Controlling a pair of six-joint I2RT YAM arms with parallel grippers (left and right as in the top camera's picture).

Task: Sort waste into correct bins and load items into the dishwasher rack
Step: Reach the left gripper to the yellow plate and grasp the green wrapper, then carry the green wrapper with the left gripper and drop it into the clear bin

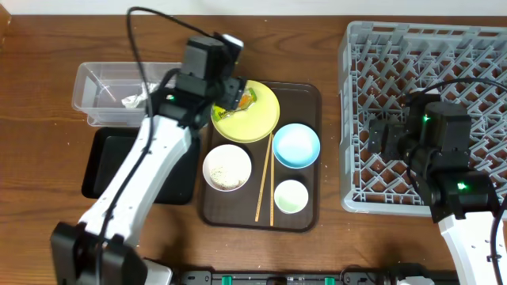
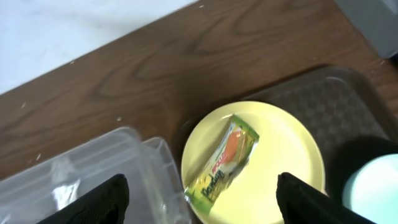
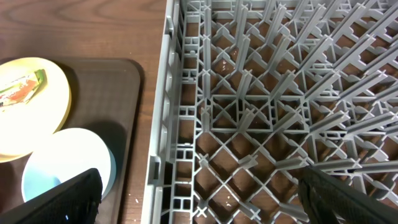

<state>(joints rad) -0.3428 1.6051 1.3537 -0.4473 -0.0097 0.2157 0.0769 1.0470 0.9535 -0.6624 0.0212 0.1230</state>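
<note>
Two grippers spread wide above table (image 1: 47, 63)
Jaws far apart, the left gripper (image 2: 202, 199) hangs above the snack wrapper (image 2: 224, 158) lying on the yellow plate (image 2: 286, 149), beside the clear tub (image 2: 93, 162); the right gripper (image 3: 205, 199), open wider, hovers over the dishwasher rack (image 3: 249, 112).
</note>
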